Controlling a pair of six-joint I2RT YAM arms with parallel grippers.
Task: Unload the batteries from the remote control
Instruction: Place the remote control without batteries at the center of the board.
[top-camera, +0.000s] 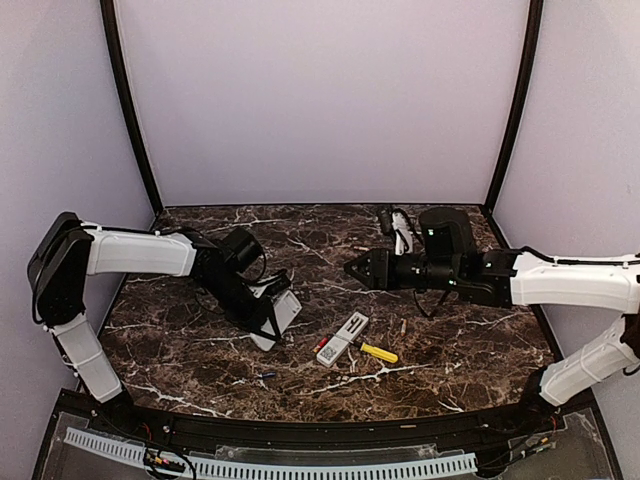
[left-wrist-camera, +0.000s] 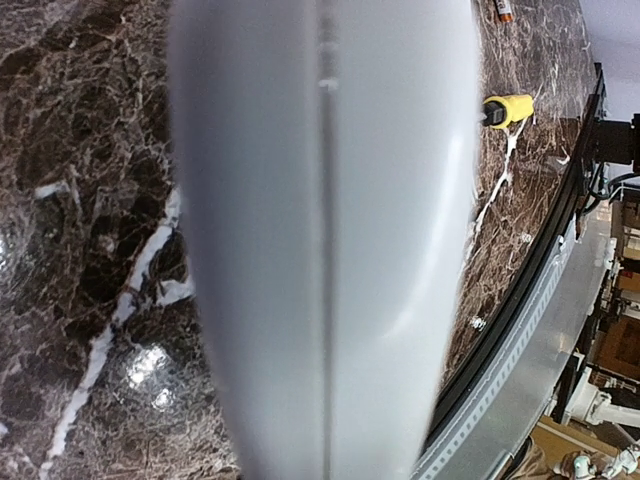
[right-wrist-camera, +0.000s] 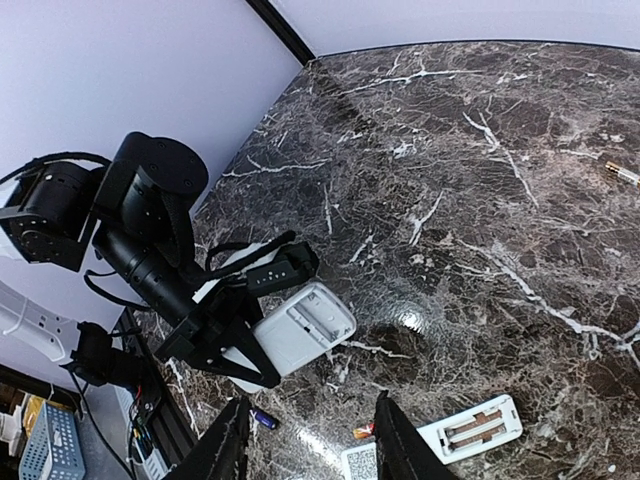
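The white remote control (top-camera: 342, 338) lies face down at mid table, its battery bay (right-wrist-camera: 482, 426) open with two brownish bars inside; I cannot tell if they are cells. A red battery (top-camera: 322, 343) lies at its left end and shows in the right wrist view (right-wrist-camera: 363, 432). A dark blue battery (top-camera: 268, 377) lies nearer the front edge and shows in the right wrist view (right-wrist-camera: 262, 418). My left gripper (top-camera: 268, 325) is shut on a white cover panel (right-wrist-camera: 300, 330), which fills the left wrist view (left-wrist-camera: 325, 240). My right gripper (top-camera: 350, 268) is open and empty, above and behind the remote (right-wrist-camera: 310, 450).
A yellow-handled screwdriver (top-camera: 378, 352) lies just right of the remote and shows in the left wrist view (left-wrist-camera: 507, 108). The black device with a white cable (top-camera: 400, 228) at the back is my right wrist camera. Small thin bits (top-camera: 403, 327) lie right of the remote. The black table rim (top-camera: 300, 432) runs along the front.
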